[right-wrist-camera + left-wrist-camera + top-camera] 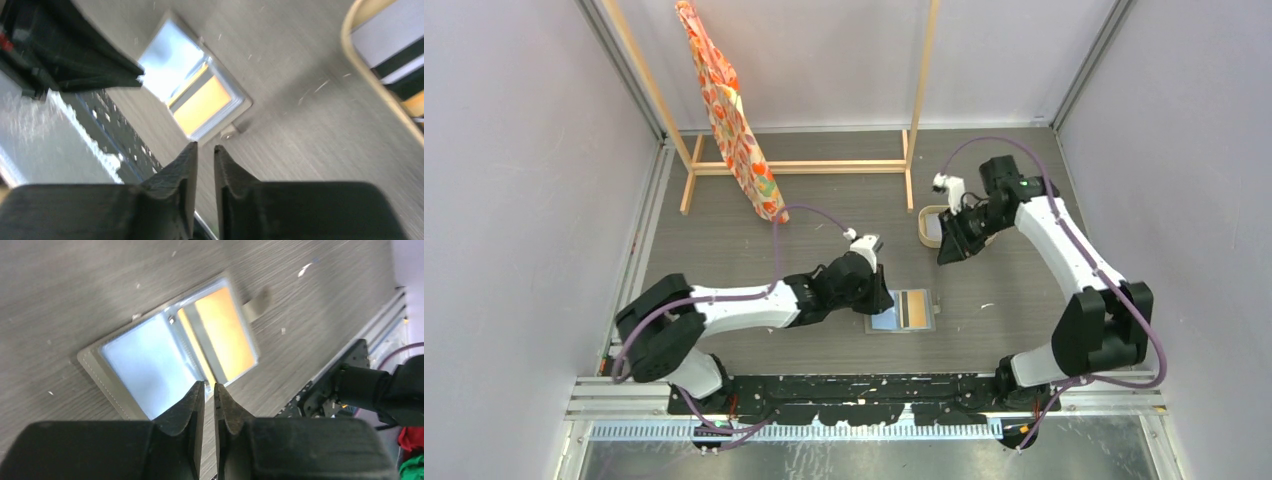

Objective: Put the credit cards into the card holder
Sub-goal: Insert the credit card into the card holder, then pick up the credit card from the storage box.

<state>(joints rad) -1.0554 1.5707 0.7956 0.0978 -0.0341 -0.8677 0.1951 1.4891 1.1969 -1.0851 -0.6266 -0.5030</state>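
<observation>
Hanging over the 10 o'clock corner of the card holder (882, 321), the left end effector (209, 386) had its fingers a slit apart, pinching nothing. The holder lay opened flat on the counter (824, 200), its long axis running 9 to 3 o'clock and its pale blue half toward 9. A credit card (225, 330) sat in the 3 o'clock half, its dark stripe running 12 to 6. At 1 o'clock, apart from the holder, stood the beige tray (921, 228) with loose cards (395, 55). Beside it, the right end effector (205, 146) was barely parted and empty.
</observation>
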